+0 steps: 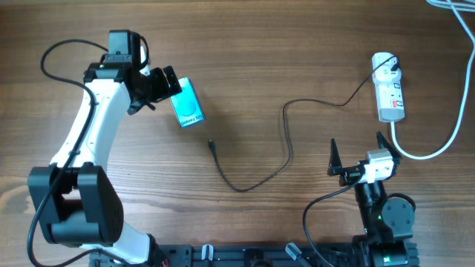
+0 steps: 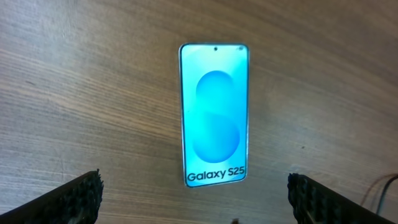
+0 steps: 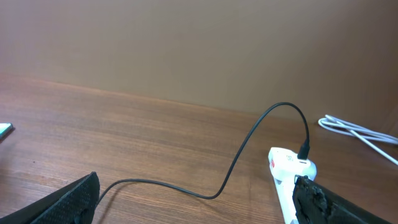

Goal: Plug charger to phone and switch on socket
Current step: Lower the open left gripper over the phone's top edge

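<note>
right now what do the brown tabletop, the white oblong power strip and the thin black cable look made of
Brown tabletop: wood or wood-look laminate, matte; long grain lines show.
White oblong power strip: probably moulded plastic, smooth with a slight sheen, rounded ends.
Thin black cable: likely a rubbery or PVC sheath, matte; it lies in loose curves.

Only 1 readable text: "Galaxy S25", dark letters on the teal screen of the phone [image 2: 213, 115], at the screen end nearest the camera in left wrist view. Same line in overhead too small to read cleanly. Red marks on socket [image 1: 389, 87] too small to read. Nothing legible in right wrist view.
</note>
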